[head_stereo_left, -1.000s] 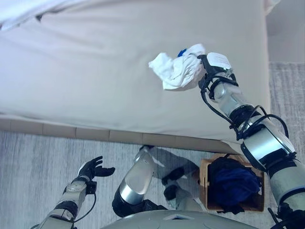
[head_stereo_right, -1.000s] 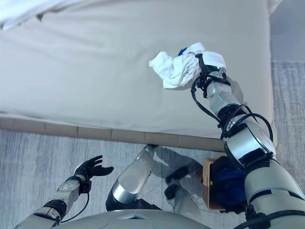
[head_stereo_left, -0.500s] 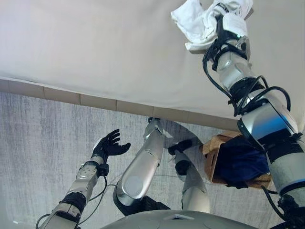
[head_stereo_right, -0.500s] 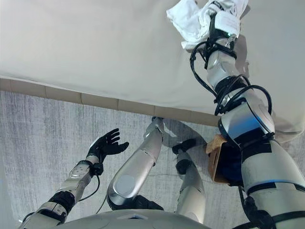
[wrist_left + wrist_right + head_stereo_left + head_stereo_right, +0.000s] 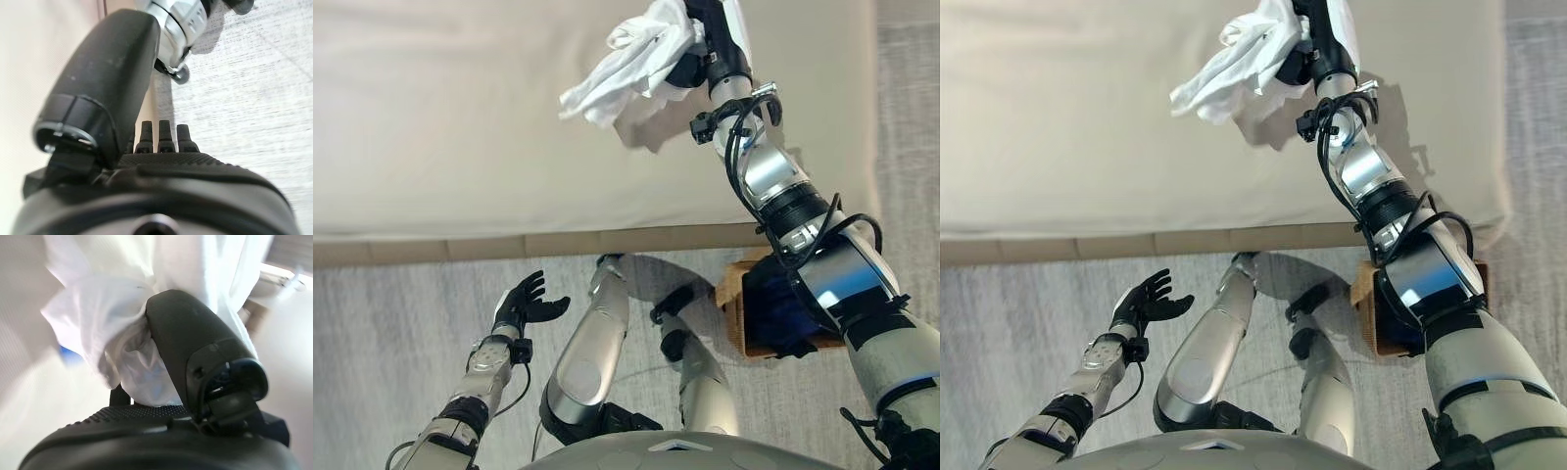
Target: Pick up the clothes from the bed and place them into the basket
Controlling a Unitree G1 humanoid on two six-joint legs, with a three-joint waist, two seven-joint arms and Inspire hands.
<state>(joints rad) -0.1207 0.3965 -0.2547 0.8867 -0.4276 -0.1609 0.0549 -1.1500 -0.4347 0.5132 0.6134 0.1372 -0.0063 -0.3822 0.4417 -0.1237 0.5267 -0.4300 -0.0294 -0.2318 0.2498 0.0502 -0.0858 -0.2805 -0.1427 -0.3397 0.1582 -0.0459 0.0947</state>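
My right hand (image 5: 705, 34) is stretched out over the bed (image 5: 431, 117) and shut on a white garment (image 5: 622, 69), which hangs lifted above the cream sheet. In the right wrist view the thumb (image 5: 195, 347) presses into the bunched white cloth (image 5: 112, 318). The wooden basket (image 5: 736, 304) stands on the floor by the bed's near right corner, under my right arm, with dark blue clothes (image 5: 783, 304) in it. My left hand (image 5: 524, 302) is open and empty low over the carpet, on the left.
A grey carpet (image 5: 382, 333) covers the floor in front of the bed. The bed's tan base edge (image 5: 440, 248) runs across the middle of the eye views. The bed's right edge (image 5: 873, 117) lies just beyond my right arm.
My right hand has carried the white garment across above the sheet, and it now hangs open to the left. The camera has shifted. My left hand has stayed open over the carpet.
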